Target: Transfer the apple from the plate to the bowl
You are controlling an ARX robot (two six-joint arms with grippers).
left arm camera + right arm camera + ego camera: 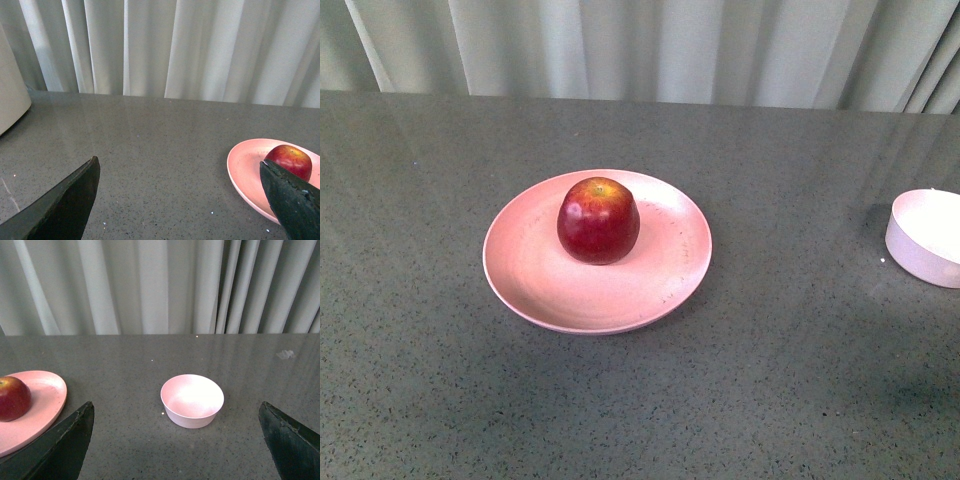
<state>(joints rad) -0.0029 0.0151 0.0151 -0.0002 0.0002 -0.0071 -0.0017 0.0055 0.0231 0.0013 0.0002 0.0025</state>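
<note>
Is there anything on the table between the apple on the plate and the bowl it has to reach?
Nothing visible. Only bare grey tabletop lies between the plate holding the apple and the empty bowl to its right.

A grey speckled table [770, 400] runs back to pale pleated curtains [650, 45] hanging behind its far edge.

From where I work, I count exactly one apple [598, 220], one plate [535, 272], one bowl [918, 252], one table [770, 400] and one curtain [620, 45].
</note>
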